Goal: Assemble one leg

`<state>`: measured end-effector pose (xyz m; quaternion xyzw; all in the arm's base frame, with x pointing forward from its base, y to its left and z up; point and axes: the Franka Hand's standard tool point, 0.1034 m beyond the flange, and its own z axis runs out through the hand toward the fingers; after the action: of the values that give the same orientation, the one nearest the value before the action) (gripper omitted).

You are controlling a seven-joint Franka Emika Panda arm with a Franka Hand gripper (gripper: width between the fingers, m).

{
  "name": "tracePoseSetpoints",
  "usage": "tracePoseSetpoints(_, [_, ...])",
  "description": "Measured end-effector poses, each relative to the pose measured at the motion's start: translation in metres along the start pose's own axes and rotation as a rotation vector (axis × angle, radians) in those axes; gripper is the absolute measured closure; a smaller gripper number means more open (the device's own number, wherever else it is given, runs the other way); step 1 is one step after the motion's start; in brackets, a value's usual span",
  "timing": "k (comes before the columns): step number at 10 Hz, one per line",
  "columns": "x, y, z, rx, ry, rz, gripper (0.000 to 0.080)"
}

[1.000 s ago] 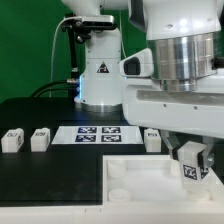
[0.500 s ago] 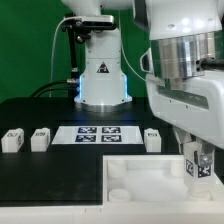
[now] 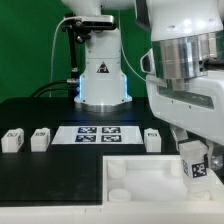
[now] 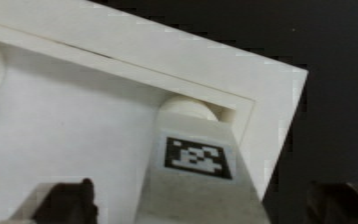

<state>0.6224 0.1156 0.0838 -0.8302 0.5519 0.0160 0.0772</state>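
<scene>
The leg (image 3: 196, 164) is a small white block with a black-and-white tag. It leans to the left in the near right corner socket of the large white tabletop (image 3: 140, 168). In the wrist view the leg (image 4: 202, 150) runs down to the round corner socket (image 4: 190, 104) of the tabletop (image 4: 87, 90). My gripper (image 3: 192, 146) is right above the leg and straddles its upper end. In the wrist view my gripper (image 4: 206, 203) is open, with a gap between each dark finger (image 4: 69, 200) and the leg's sides.
Three more white legs (image 3: 12, 139) (image 3: 40, 138) (image 3: 152, 139) stand in a row on the black table. The marker board (image 3: 98, 133) lies between them. The arm's white base (image 3: 100, 75) stands behind, with cables at the exterior view's left.
My gripper turned the leg, which still leans, over the corner socket and shifted slightly right. The fingers then spread off the leg, and its top now shows.
</scene>
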Motion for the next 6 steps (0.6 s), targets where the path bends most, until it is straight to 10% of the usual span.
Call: tracePoseSetpoints(6, [0.0035,-0.0017,-0.0002,-0.016,0.009,-0.719,0.015])
